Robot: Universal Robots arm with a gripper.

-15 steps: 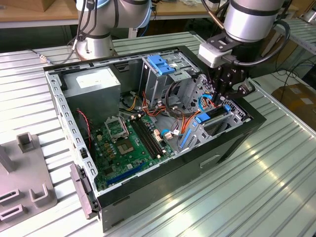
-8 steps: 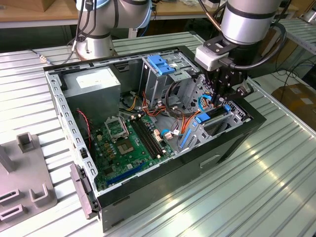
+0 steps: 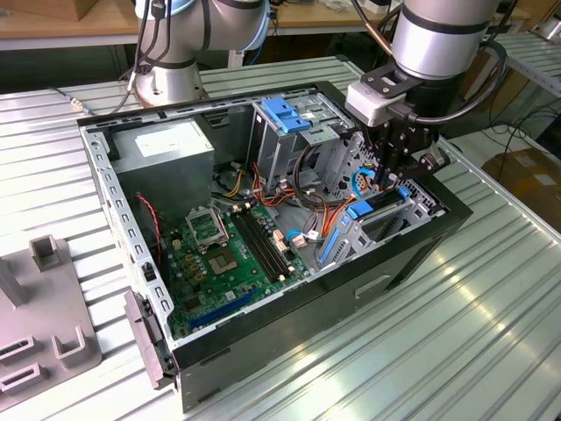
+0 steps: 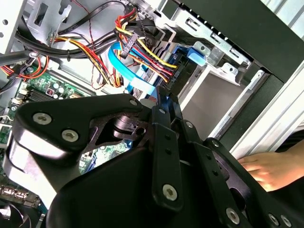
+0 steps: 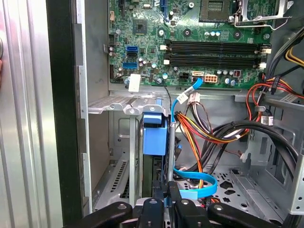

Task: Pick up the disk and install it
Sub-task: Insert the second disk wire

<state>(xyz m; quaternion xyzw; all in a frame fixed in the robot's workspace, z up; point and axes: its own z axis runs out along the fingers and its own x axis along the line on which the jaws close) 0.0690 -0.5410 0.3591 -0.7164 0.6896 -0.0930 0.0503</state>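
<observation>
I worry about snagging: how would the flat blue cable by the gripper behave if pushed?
The flat blue cable curls in a loose loop, so it would probably bend aside easily. It looks thin and light. Plugged in at the circuit board, it may tug rather than slide free.

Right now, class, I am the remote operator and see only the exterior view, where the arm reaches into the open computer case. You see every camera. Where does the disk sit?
Observer: In the first wrist view the disk stands edge-on between the bay's metal rails.
Operator: Any cable nearby?
Observer: There, a flat blue cable curls close beside the disk.
Operator: Anyone near?
Observer: The second wrist view shows a person's hand just outside the case wall.
</observation>
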